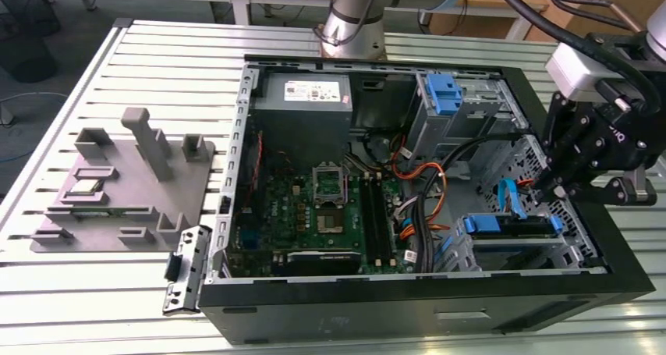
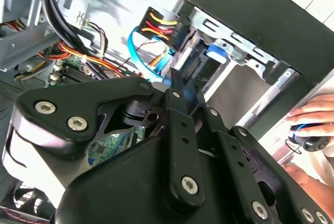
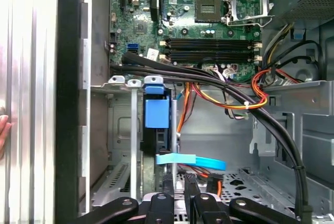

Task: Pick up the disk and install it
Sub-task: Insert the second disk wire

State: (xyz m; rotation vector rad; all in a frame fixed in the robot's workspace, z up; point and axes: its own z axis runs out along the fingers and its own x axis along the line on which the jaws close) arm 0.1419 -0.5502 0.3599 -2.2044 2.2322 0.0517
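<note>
Black gripper [image 2: 175, 78] linkage sits closest to the lens in the second wrist view, its two fingers drawn narrow, almost together, with nothing visible between the tips. In the exterior view the gripper [image 1: 541, 189] hangs over the open computer case [image 1: 416, 308], at the drive cage on that view's right. Just below it the disk [image 1: 508, 224] sits seated in the cage's bay, its blue carrier frame showing at both ends. In the first wrist view the disk [image 3: 157, 113] shows as a blue tab between silver cage rails, with the gripper [image 3: 177, 182] just short of it.

Several things crowd the approach. A light blue flat data cable [image 3: 190, 160] crosses right in front of the fingertips, and a thick black cable bundle [image 3: 209, 80] runs across above the bay, with orange, red and yellow power wires [image 3: 250, 98] looping beside it. The motherboard [image 1: 323, 207] lies on the case floor, and a grey power supply box [image 1: 304, 96] sits at the far end. A second blue bracket [image 1: 441, 94] stands in the far cage. A person's hand [image 2: 313, 125] rests outside the case wall. A grey fixture block [image 1: 120, 187] stands apart on the slatted table [image 1: 62, 292].
</note>
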